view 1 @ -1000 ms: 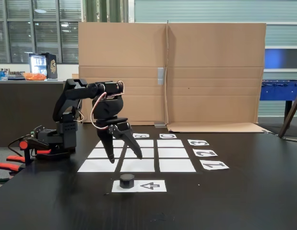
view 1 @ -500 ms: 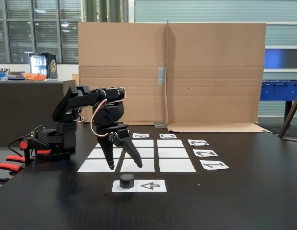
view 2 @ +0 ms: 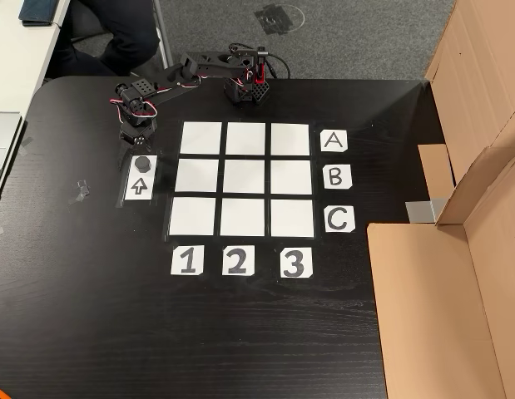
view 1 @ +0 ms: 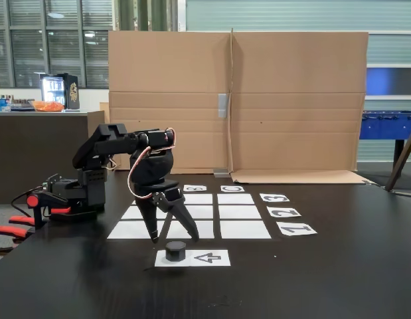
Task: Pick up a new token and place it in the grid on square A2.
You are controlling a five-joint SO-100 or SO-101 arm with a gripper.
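Observation:
The token [view 1: 175, 250] [view 2: 143, 163], a small black cylinder, sits on the left end of the white arrow sheet [view 1: 208, 258] [view 2: 140, 187]. In the fixed view my gripper [view 1: 174, 236] hangs just above and behind it, open, with one finger on each side and nothing held. The other view shows the gripper [view 2: 134, 152] at the token's upper left edge. The grid [view 1: 242, 213] [view 2: 245, 218] of nine white rectangles lies beyond the sheet. Square A2 [view 1: 130, 213] [view 2: 246, 139] is bare; in the fixed view my gripper partly covers it.
A cardboard wall [view 1: 238, 100] [view 2: 444, 283] stands behind the grid. The arm base [view 1: 79, 193] [view 2: 245, 87] sits at the table's edge, with red clamps [view 1: 22, 222] beside it. Label cards 1 2 3 [view 2: 236, 261] and A B C [view 2: 337, 177] border the grid.
My gripper has come down toward the token, staying open. The token has not moved.

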